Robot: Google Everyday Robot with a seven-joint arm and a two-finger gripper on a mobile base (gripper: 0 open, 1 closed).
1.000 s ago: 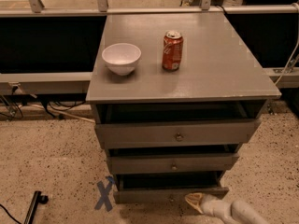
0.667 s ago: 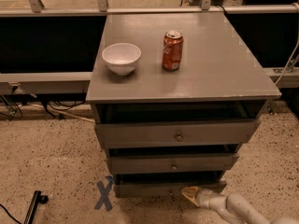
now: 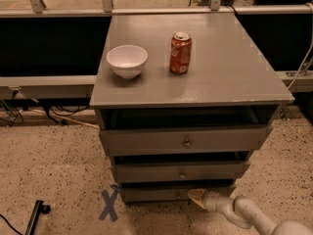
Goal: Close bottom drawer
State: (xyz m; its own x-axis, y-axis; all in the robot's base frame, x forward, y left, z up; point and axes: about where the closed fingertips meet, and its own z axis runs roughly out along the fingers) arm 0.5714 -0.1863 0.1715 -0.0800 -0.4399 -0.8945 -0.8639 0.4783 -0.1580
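Low at the foot of the grey cabinet (image 3: 205,82), the end effector (image 3: 197,198) sits against the front of the bottom drawer (image 3: 151,194), right of its middle and apparently touching. It is clenched. The drawer juts only slightly beneath the middle drawer (image 3: 146,173). The step probably calls for a straight, level inward push, so the front seats flush without skewing.

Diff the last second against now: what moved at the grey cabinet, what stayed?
The narrow grey bottom drawer has slid further into the grey wooden cabinet, pushed by the pale gripper, which advanced from the lower right and now sits at the drawer's front. Nothing was grasped or released. Unchanged: white round bowl, red soda can, wide top drawer, middle drawer, blue floor X.
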